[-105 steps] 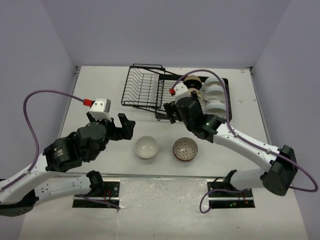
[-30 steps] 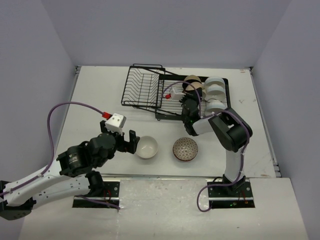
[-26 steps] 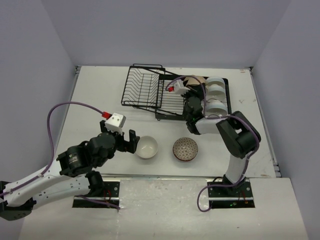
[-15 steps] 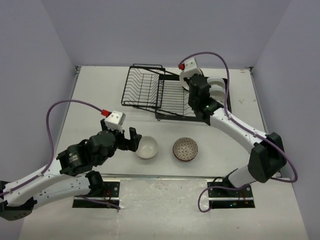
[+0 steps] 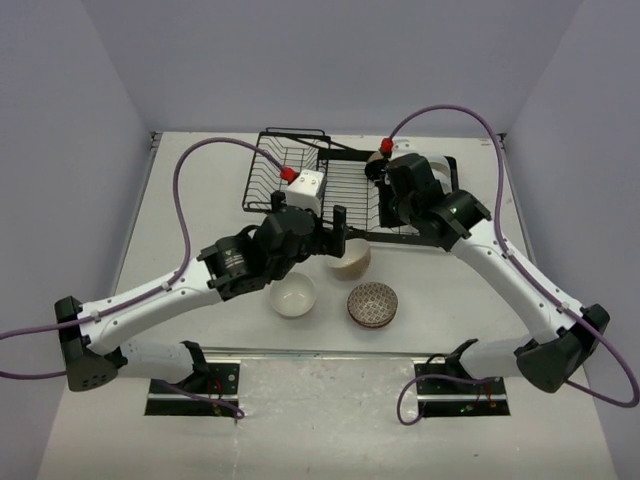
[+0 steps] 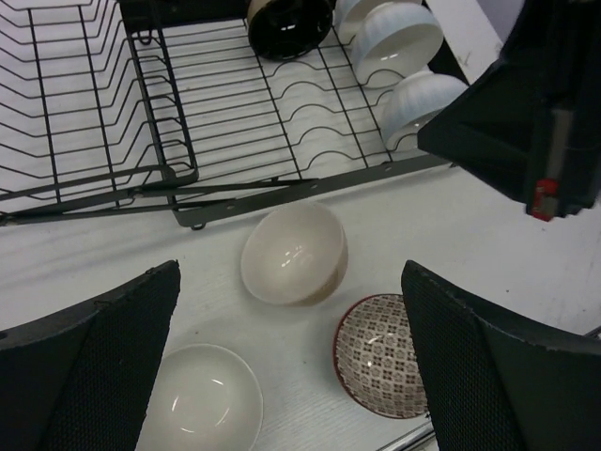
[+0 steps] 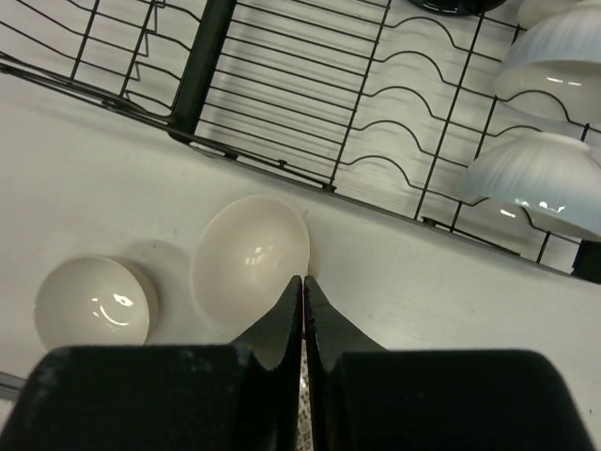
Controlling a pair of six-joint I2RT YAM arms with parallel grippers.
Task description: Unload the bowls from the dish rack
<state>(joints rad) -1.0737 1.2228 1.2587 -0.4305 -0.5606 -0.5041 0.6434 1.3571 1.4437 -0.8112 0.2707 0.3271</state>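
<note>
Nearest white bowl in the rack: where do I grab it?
Pinch the upper rim of the white bowl from above, one finger inside, one outside. It stands on edge in the rack tines, so probably only that arc is free.

Black wire dish rack [image 6: 163,103], white bowls [image 6: 402,38], cream bowl [image 6: 293,254], red-brown net-patterned bowl [image 6: 380,357], glossy black-lined bowl [image 6: 289,21]

W/ dish rack [image 5: 285,170] as ref: 4 bowls [image 6: 399,38] sit in tines [image 6: 310,122] at its right end, a 5th bowl [image 5: 352,265] on table [image 5: 200,180] just in front of its near edge, 2 more further fwd, left bowl [image 5: 293,295] & right bowl [image 5: 372,303], side by side, apart.
</note>
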